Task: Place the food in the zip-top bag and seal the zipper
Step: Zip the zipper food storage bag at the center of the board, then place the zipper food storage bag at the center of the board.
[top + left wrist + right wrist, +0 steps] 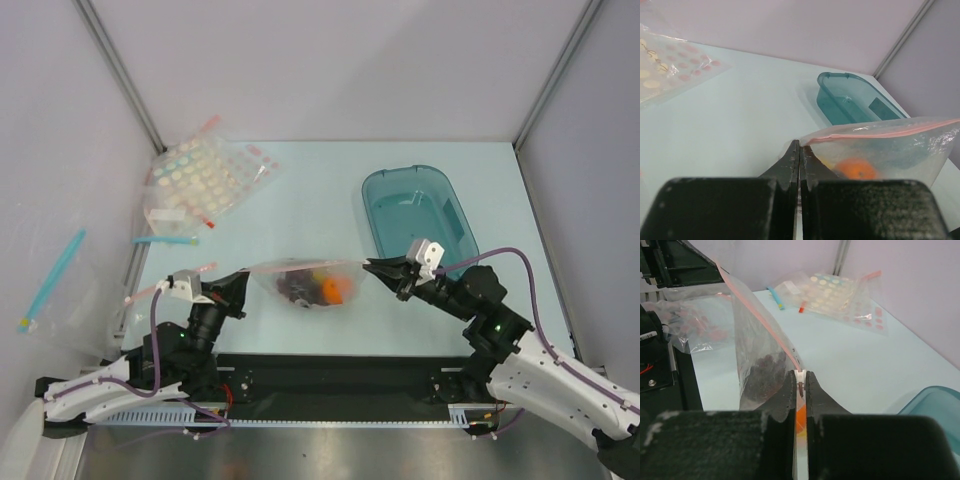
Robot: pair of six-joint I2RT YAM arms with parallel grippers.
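Note:
The clear zip-top bag (310, 285) hangs stretched between my two grippers, mouth edge up. Inside it are the food pieces: an orange (337, 290), dark grapes (297, 288) and a bit of yellow. My left gripper (243, 283) is shut on the bag's left corner (807, 142). My right gripper (370, 267) is shut on the right end of the zipper, with a small white slider between its fingertips (799, 374). The pale pink zipper strip (880, 131) runs taut from one gripper to the other (765, 322). The orange (855, 169) and the grapes (765, 375) show through the plastic.
The teal tray (415, 215) stands behind my right gripper. Clear bags with pastel dots (205, 180) lie at the back left. A bag with a blue strip (50, 275) lies off the table's left edge. Grey walls enclose the table.

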